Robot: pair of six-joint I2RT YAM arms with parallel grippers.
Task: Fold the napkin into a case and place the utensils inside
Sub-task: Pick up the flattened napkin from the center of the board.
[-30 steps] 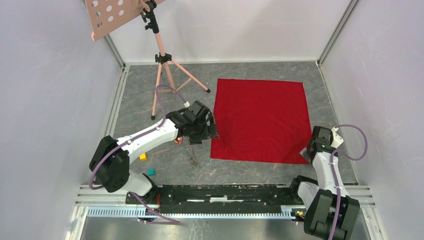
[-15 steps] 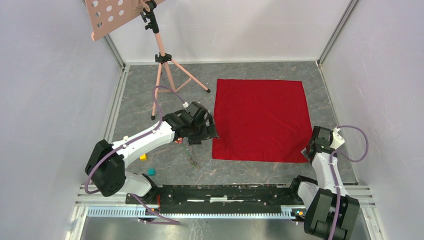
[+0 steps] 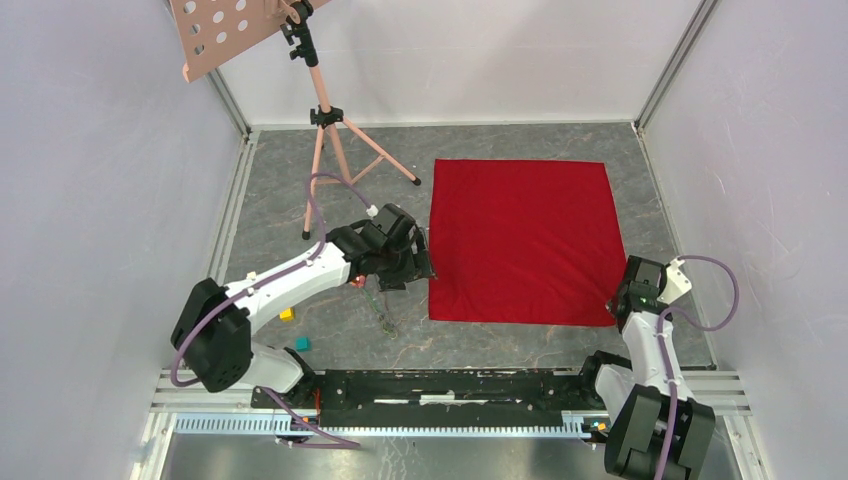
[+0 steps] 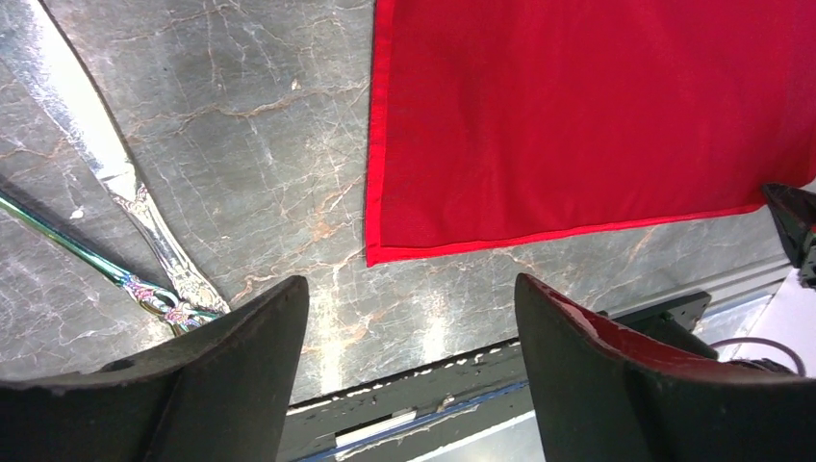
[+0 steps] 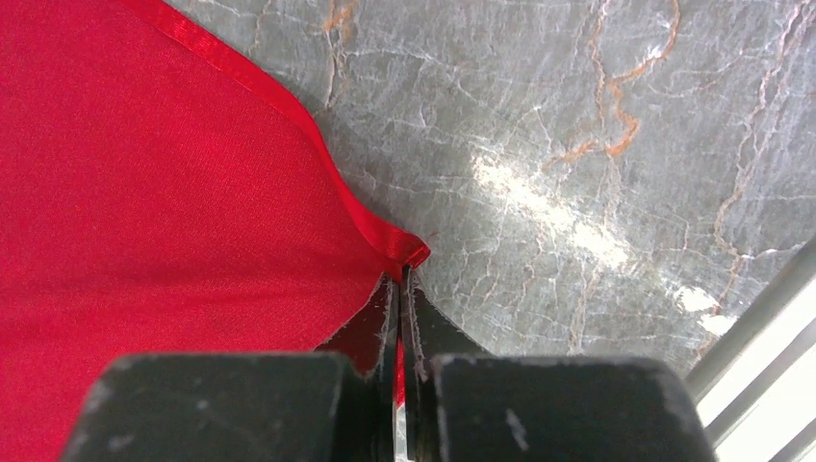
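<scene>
The red napkin [image 3: 520, 240] lies spread flat in a single layer on the marbled grey table; no case is in view. My right gripper [image 3: 616, 300] is shut on the napkin's near right corner [image 5: 409, 252], and the hem is pinched between its fingertips [image 5: 401, 276]. My left gripper [image 3: 424, 268] hovers open just off the napkin's near left corner [image 4: 377, 252], with nothing between its wide-apart fingers [image 4: 409, 289]. The utensils [image 3: 383, 312] lie left of the napkin: a silver patterned handle [image 4: 115, 173] crossing a thin dark greenish one [image 4: 67, 248].
A pink music stand [image 3: 325, 130] stands on its tripod at the back left. Small yellow [image 3: 287, 314] and teal [image 3: 302, 343] blocks lie near the left arm's base. A black rail [image 3: 440, 385] runs along the near edge, and white walls close in both sides.
My right gripper has shut on the napkin's near right corner. The napkin's near left corner has settled flat and slightly rightward. The left gripper stays open, barely moved.
</scene>
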